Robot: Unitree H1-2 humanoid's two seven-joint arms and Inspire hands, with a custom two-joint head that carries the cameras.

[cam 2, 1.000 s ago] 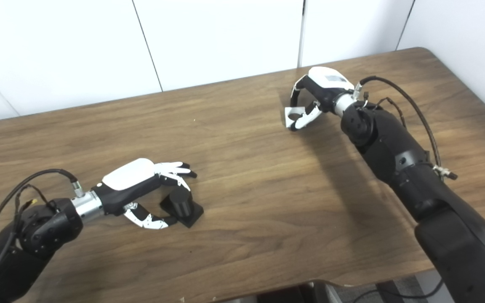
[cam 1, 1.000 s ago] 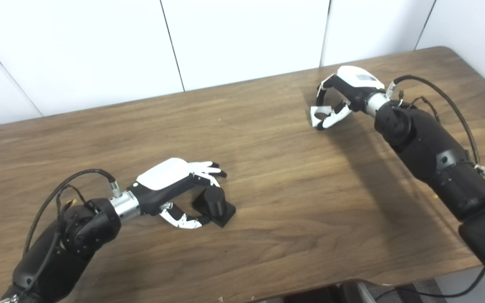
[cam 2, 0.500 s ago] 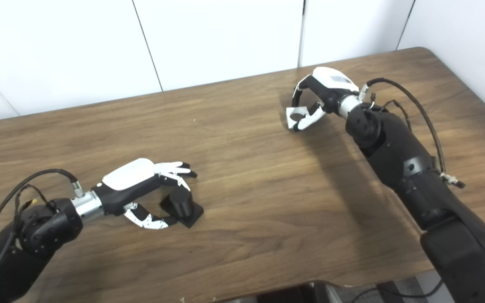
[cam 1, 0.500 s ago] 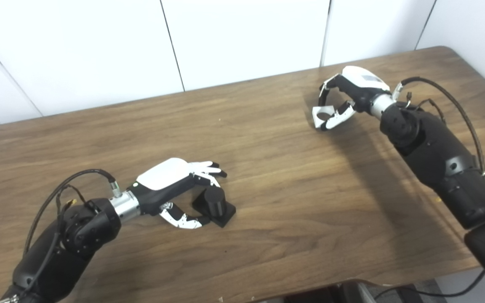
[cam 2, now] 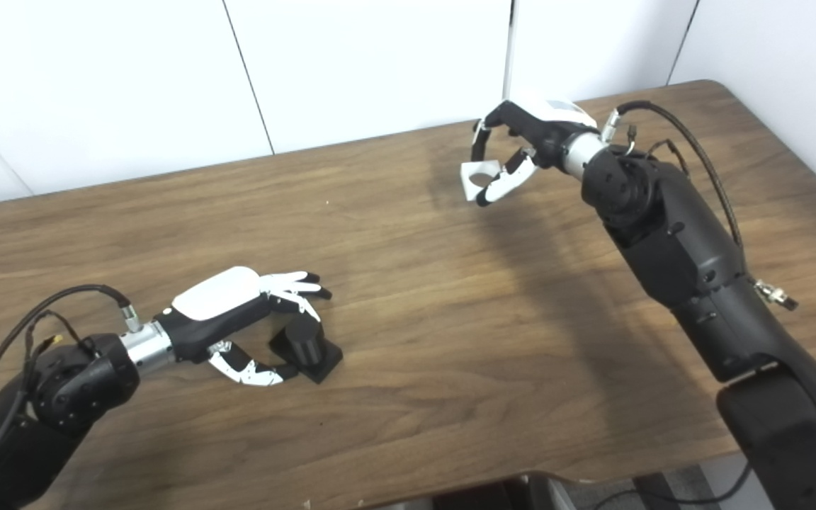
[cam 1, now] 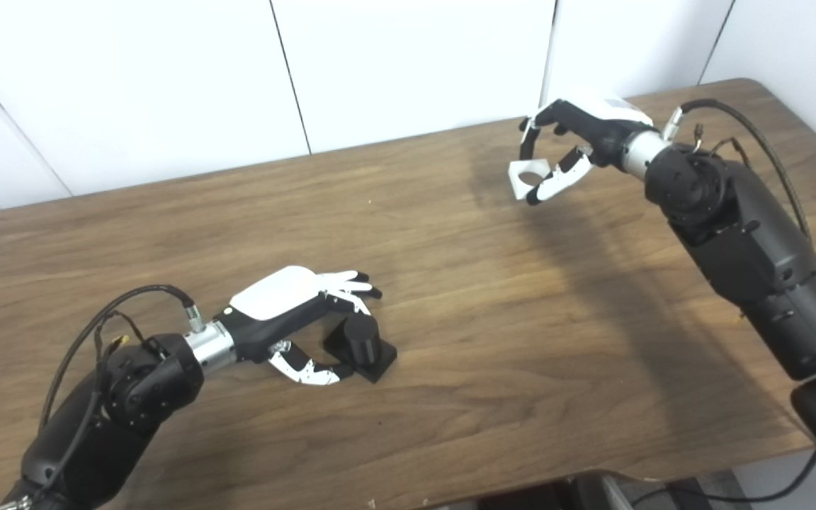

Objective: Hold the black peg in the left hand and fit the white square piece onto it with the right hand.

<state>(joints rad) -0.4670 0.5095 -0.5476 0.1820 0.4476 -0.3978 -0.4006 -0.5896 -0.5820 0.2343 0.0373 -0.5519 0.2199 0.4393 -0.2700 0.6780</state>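
While the left hand (cam 1: 287,301) cups the black cylindrical peg (cam 1: 360,343) on the wooden worktop (cam 1: 450,297), fingers apart; the right hand (cam 1: 578,138), raised, pinches the white square piece (cam 1: 527,176).

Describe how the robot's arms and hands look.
Both arms are bulky matte black, each with a silver metal wrist and a looping black cable. The left hand and right hand have white back shells, black palms and white fingers with black tips.
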